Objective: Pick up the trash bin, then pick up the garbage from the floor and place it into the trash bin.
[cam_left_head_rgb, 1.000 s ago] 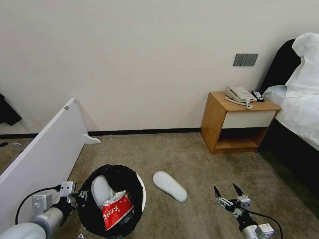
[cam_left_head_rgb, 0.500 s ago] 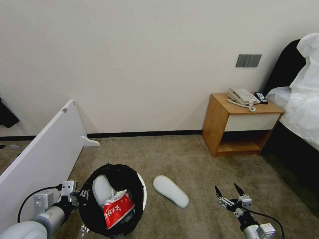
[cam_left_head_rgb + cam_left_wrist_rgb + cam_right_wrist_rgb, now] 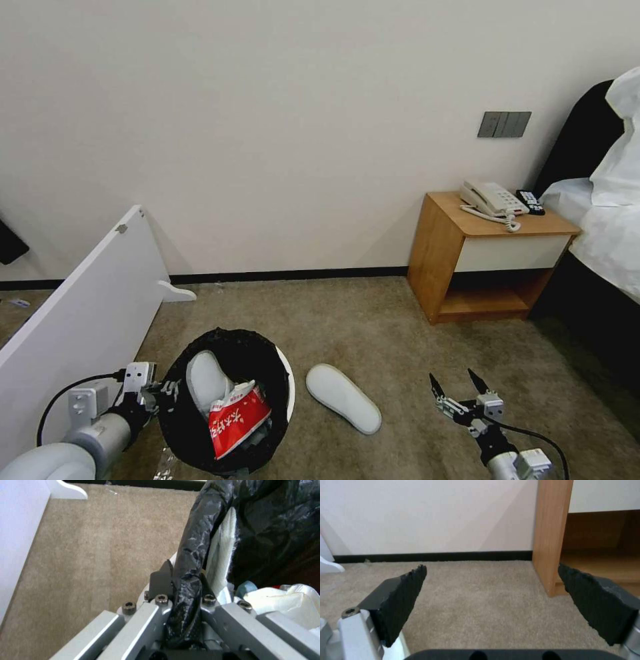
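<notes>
The left pincer (image 3: 155,395) is pinching the bag-covered rim of the trash bin (image 3: 283,373), one finger outside and one inside the black liner (image 3: 188,555). Inside the bin, just beside this pincer, lie a white slipper (image 3: 205,381) and a red wrapper (image 3: 237,419). The right pincer (image 3: 459,391) hangs above the carpet (image 3: 373,333) with its fingers (image 3: 403,597) spread, gripping nothing. A second white slipper (image 3: 343,397) lies on the floor between the two pincers, near the bin.

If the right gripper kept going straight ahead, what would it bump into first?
Probably the nightstand's side panel or the wall beside it; depth is unclear. The open right gripper has bare carpet before it.
</notes>
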You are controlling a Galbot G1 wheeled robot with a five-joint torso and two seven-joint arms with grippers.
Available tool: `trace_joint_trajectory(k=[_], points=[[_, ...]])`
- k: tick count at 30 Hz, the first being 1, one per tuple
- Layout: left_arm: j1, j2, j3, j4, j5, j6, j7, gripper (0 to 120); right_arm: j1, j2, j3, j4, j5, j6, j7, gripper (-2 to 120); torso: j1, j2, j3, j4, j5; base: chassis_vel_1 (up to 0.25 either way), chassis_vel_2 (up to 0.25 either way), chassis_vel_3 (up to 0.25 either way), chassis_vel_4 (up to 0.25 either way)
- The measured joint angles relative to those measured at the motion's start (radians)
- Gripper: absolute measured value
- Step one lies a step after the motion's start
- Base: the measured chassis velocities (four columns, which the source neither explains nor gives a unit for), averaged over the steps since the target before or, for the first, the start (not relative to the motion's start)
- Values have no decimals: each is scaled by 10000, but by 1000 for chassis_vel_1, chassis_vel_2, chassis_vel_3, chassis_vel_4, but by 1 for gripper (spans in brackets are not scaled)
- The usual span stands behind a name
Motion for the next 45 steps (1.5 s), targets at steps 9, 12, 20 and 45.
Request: trace_joint_trajectory(k=[9,12,20,45], points=[[-14,18,-13,-44,-36,0,0,2,6,-21,-56,4,-4,59,-66,100,0,0,-1,1,0,-71,89,76,-81],[-21,10,-30,-61,-38,0,-6,2,18,-37,-76,-19,-23,84,-92,100,0,0,-1,1,-1,-51,71,76,-65],[-29,38,-58,-42,4,-1,-22,2,150,-299,-418,-226,-95,216,-133,100,1,-1,-1,-1,-1,-53,44,46,-62],[-195,-164,-243,221,130,-48,223,2,795,-837,-1109,-864,598,589,-91,100,0,2,-1,1,1,0,0,0,0]])
